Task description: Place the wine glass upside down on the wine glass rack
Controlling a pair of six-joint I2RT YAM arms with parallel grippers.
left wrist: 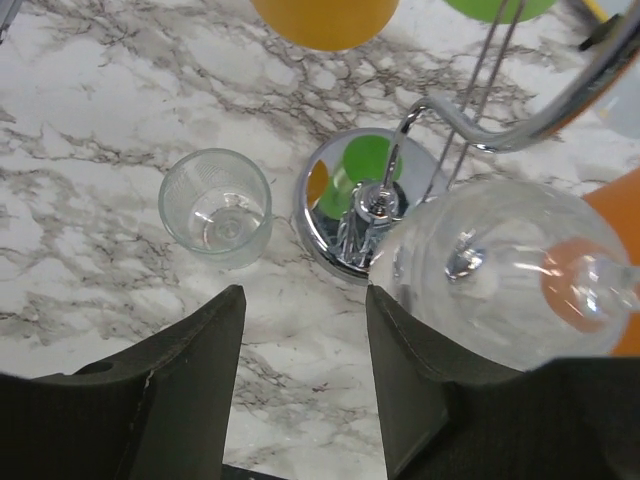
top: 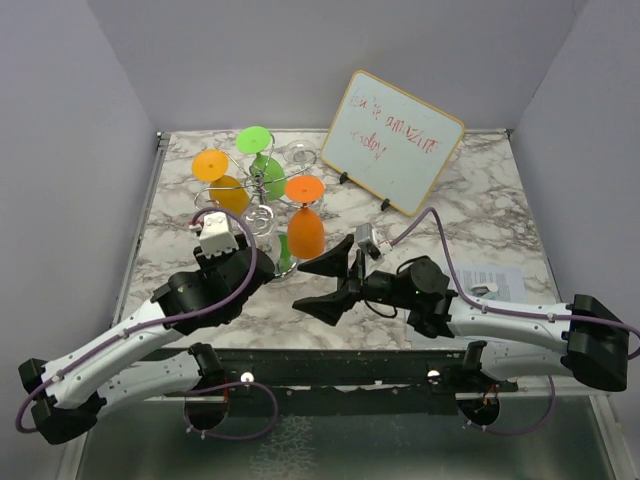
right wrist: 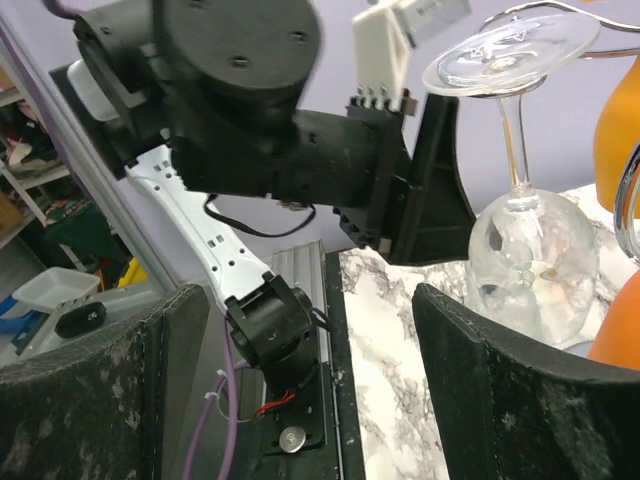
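- Left gripper [left wrist: 305, 300]: the jaws stand apart, and only bare marble shows between them; it grips nothing.
- The wine glass [left wrist: 500, 270] is clear and hangs bowl-down just beside this gripper's right finger [left wrist: 400, 370]. Contact between the two cannot be confirmed.
- In the right wrist view the foot of the glass sits up at a wire arm, with the stem vertical below it. Whether the rim clears the table cannot be told.
- The wine glass rack [left wrist: 330, 225] stands directly ahead of the left jaws, its chrome base on the marble.
- A small clear tumbler [left wrist: 215, 205] stands upright just left of the base.
- Right gripper [top: 300, 285]: spread wide and holding nothing. It sits on the near side of the rack, pointing left toward the left gripper.
- Two orange glasses [top: 305, 235] [top: 228, 190] and a green glass [top: 265, 170] also hang inverted on the rack, crowding its arms.
- The rack occupies the far-left part of the marble table [top: 470, 210], near the left edge.
- A whiteboard [top: 392, 140] leans at the far right, and a paper sheet [top: 490, 280] lies near the right arm. Open marble lies between them.
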